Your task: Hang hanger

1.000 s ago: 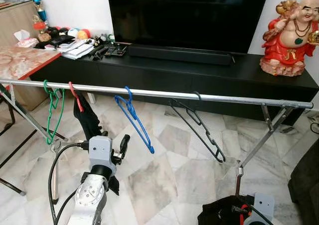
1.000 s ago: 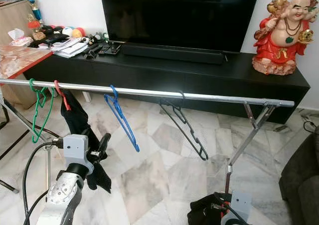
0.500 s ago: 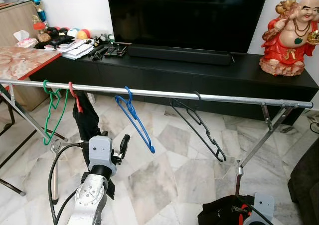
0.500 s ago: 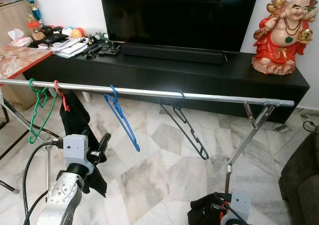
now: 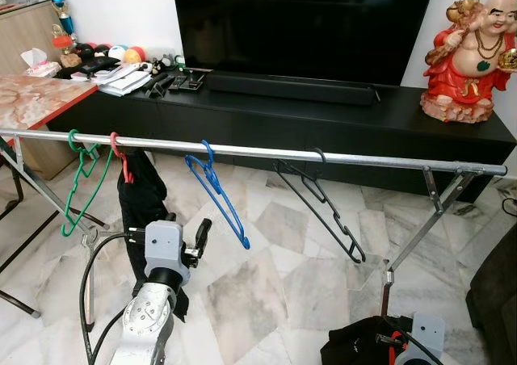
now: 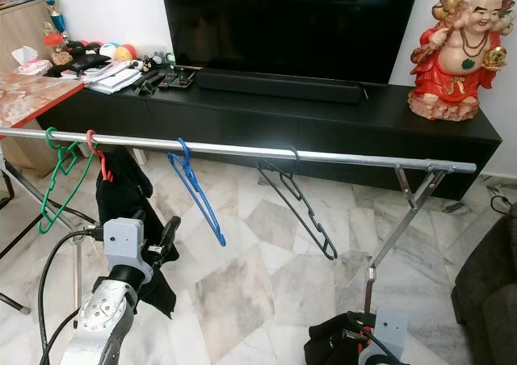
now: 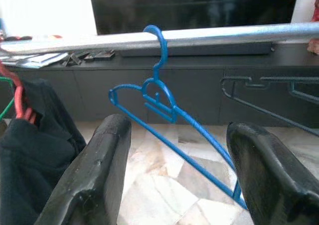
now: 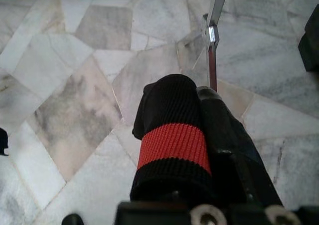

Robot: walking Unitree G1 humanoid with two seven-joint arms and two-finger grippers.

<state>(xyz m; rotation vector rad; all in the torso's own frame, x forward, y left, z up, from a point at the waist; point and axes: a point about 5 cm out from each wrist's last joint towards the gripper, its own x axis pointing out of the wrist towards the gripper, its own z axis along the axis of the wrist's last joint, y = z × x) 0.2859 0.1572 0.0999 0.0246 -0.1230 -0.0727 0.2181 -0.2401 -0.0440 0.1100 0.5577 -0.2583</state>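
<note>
Left gripper (image 7: 174, 177) spread wide, empty, below rail (image 5: 266, 151). Blue hanger (image 7: 164, 105) hooked on rail, hanging beyond and between fingers (image 7: 92, 180), untouched. Red hanger (image 5: 121, 157) with black garment (image 5: 141, 199) just beside left finger. Right gripper (image 8: 199, 135) low, clenched on black-and-red cloth (image 8: 172, 145).

A red laughing-Buddha statue (image 5: 470, 54) stands on the black TV cabinet (image 5: 339, 127) beneath the television (image 5: 299, 26)
</note>
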